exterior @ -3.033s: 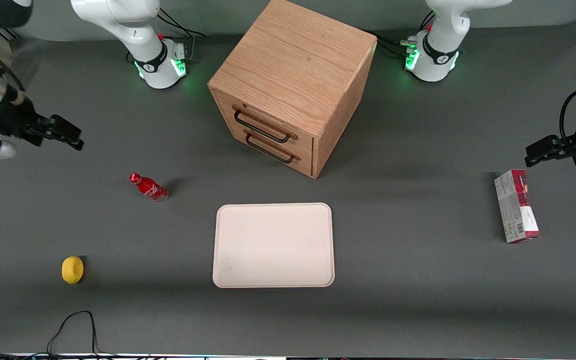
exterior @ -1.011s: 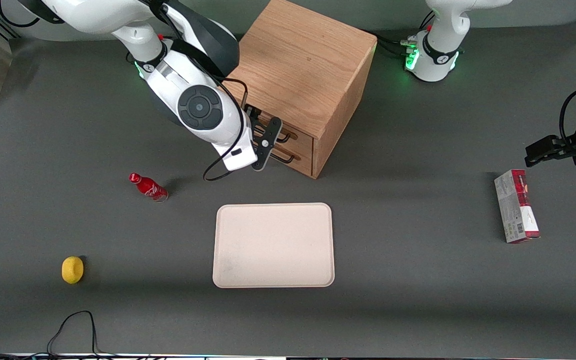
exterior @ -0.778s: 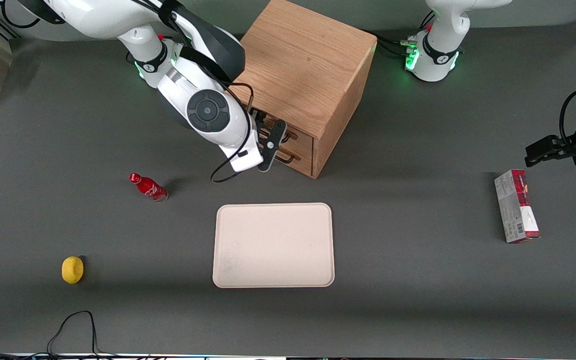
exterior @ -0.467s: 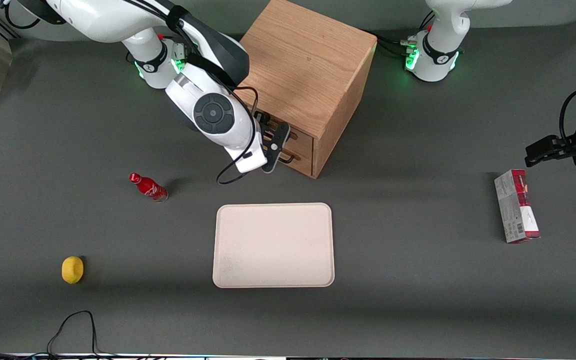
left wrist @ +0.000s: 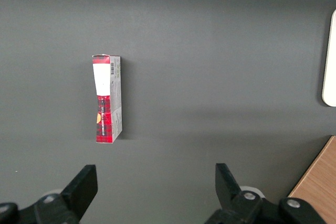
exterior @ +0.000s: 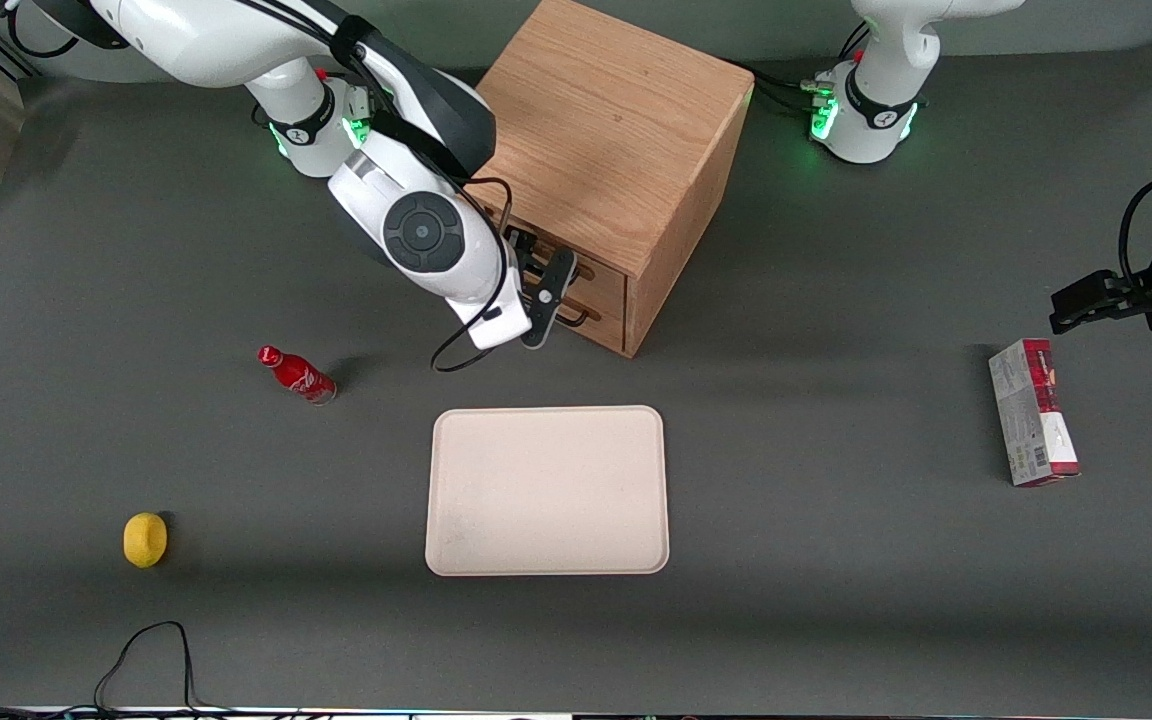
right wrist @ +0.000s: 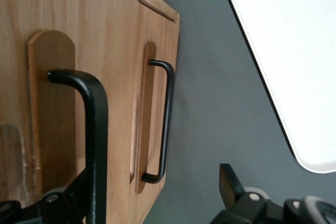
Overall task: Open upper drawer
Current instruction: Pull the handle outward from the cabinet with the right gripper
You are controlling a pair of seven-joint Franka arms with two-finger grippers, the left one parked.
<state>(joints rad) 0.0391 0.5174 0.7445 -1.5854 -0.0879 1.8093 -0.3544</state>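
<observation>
The pincer point(exterior: 548, 300) is in front of the cabinet point(exterior: 596, 150), at the upper middle of the frame. Its fingers point(right wrist: 233, 182) are apart, around the black handle point(right wrist: 94, 129) of the upper drawer point(right wrist: 52, 108). This drawer is closed, above the lower drawer point(right wrist: 152, 129).

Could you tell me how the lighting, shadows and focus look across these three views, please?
Front view: even overhead light, soft shadows beside the cabinet and bottle; green base LEDs glow. Right wrist view: upper drawer handle looms large and soft-edged between the open pincer fingers; lower handle crisp. Left wrist view: flat light, box sharp.
</observation>
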